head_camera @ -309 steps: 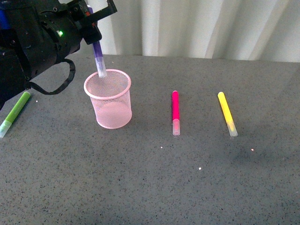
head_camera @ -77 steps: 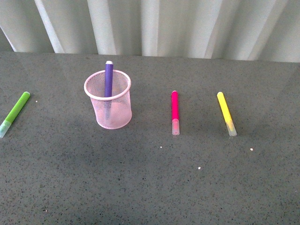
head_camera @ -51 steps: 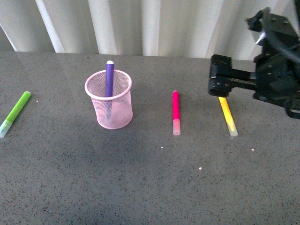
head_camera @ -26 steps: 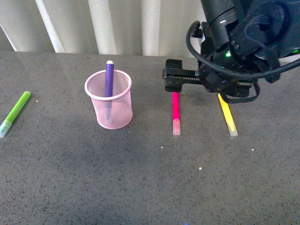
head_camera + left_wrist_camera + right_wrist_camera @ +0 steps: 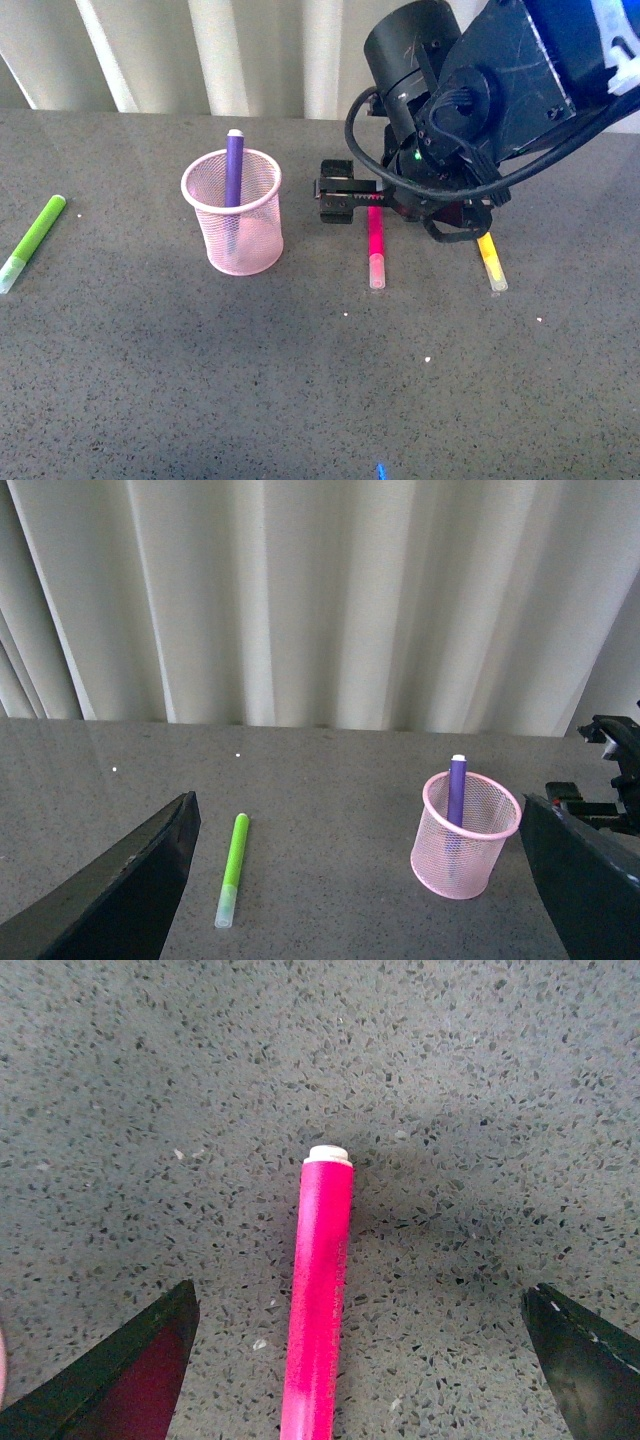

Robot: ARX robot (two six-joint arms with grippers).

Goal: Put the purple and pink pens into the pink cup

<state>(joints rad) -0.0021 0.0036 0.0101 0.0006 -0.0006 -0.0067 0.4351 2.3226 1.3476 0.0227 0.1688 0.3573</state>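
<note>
R gripper (image 5: 360, 1305) moved over pink pen (image 5: 375, 243); lies near-far, cap twd robot.

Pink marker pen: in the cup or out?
Out: magenta pink marker pen lies flat on grey table, apart from light pink wire-mesh cup.

Under and all round right gripper (image 5: 348, 195): dark grey speckled tabletop (image 5: 200, 380), stone-look, matte. Nearer the camera than gripper: a few tiny white flecks (image 5: 427, 358) on the surface. Behind gripper, at table's far edge: pale cream pleated curtain (image 5: 260, 50), vertical folds, spanning whole bg; same in left wrist view. Soft, even light, no hard glare. Directly below gripper in right wrist view: faint blurred shadow (image 5: 430, 1190) on the grey.
</note>
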